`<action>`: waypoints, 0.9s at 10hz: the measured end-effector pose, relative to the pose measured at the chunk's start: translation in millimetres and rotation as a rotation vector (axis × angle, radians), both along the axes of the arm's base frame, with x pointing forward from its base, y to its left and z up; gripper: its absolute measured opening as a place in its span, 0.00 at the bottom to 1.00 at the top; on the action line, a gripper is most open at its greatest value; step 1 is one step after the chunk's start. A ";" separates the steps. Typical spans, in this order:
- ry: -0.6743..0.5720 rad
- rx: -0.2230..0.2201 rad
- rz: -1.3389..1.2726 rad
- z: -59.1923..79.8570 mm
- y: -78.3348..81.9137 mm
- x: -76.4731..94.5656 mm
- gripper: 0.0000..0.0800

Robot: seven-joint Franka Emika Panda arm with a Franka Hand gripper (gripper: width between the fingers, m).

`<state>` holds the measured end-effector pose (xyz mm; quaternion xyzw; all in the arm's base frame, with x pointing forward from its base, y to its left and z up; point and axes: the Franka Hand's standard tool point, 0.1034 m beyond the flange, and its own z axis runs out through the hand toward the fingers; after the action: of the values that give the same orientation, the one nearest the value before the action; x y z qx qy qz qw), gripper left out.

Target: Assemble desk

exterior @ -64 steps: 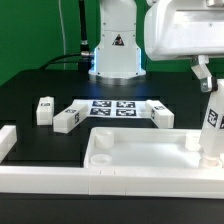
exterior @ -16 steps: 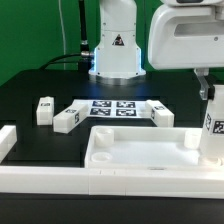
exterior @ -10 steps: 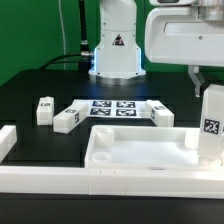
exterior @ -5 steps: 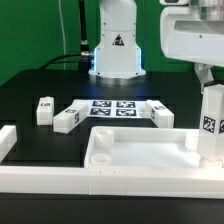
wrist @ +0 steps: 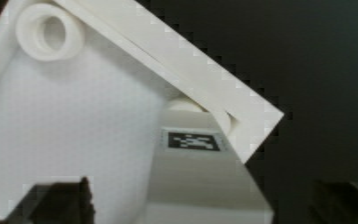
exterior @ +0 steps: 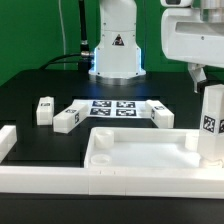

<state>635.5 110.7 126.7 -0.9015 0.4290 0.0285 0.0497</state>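
The white tray-like tabletop (exterior: 140, 150) lies at the front of the black table. One white block leg (exterior: 211, 125) stands upright on its corner at the exterior view's right, marker facing the camera. My gripper (exterior: 209, 78) hangs open just above that leg's top, touching nothing. In the wrist view the dark fingertips (wrist: 60, 200) stand wide on either side of the leg (wrist: 197, 150), with the tabletop (wrist: 69, 110) and a round socket (wrist: 46, 30) below. Three more legs lie loose behind: two (exterior: 43, 109) (exterior: 66, 119) on the left, one (exterior: 162, 114) on the right.
The marker board (exterior: 112, 108) lies flat between the loose legs. White border rails run along the front (exterior: 50, 186) and the left (exterior: 8, 142). The arm's base (exterior: 117, 50) stands at the back.
The jaws have opened and let go of the upright leg, which stays standing on the tabletop corner. The gripper has lowered slightly.
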 end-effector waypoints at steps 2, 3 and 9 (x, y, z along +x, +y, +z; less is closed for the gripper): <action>-0.022 0.002 0.180 0.0 0.6 0.3 0.80; -0.029 0.002 0.245 -0.3 0.6 0.2 0.81; -0.071 -0.035 0.751 -2.3 -1.6 -0.2 0.81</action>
<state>635.3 109.1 124.4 -0.9971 0.0670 0.0059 0.0354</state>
